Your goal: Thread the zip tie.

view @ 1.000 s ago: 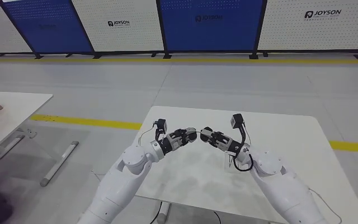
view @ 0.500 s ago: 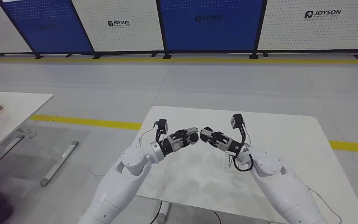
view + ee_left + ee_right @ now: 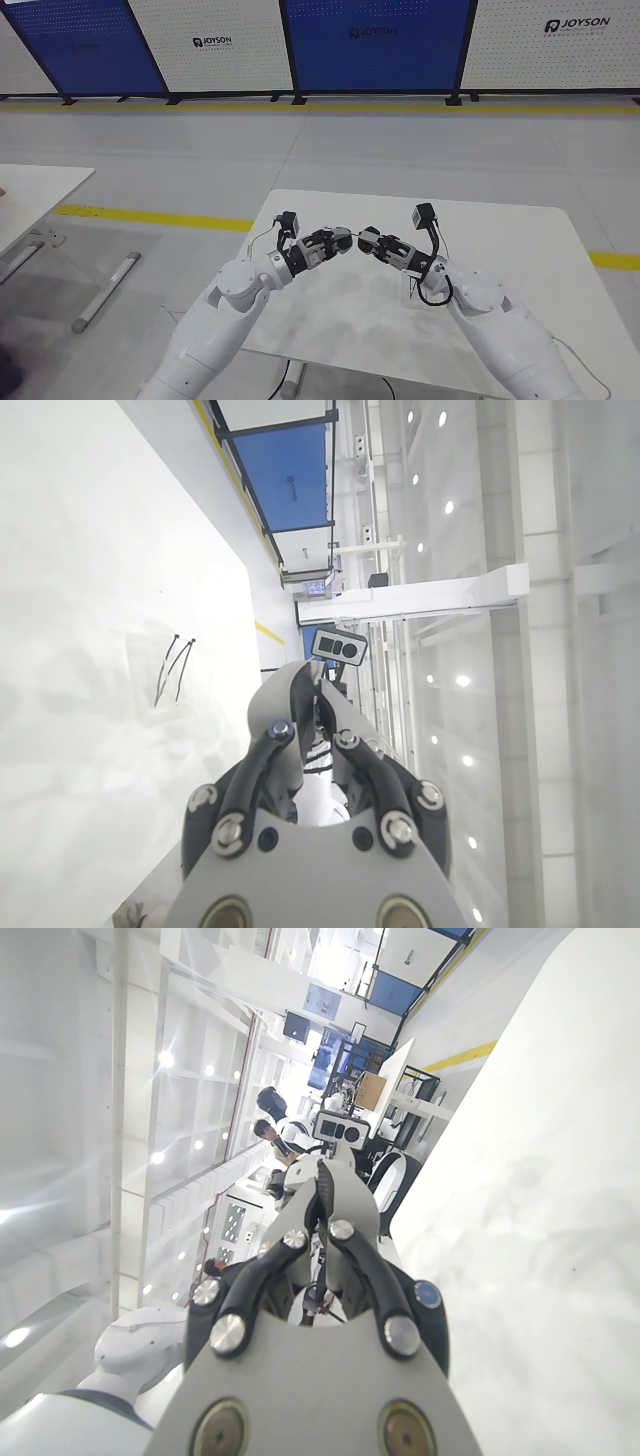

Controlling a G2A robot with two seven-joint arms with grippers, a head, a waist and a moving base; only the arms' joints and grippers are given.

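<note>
Left gripper [image 3: 343, 240] faces right gripper [image 3: 367, 238] above table's [image 3: 500, 240] left half, inside its edges.

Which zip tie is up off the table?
The zip tie pinched in the right gripper; the spare zip ties lie flat on the table.

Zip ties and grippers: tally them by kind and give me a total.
Grippers: 2, the left gripper and the right gripper.
Held zip tie, in the right gripper: 1.
Loose zip ties on the table: 2, counted by their heads, since the strands overlap.
Total: 5.
</note>
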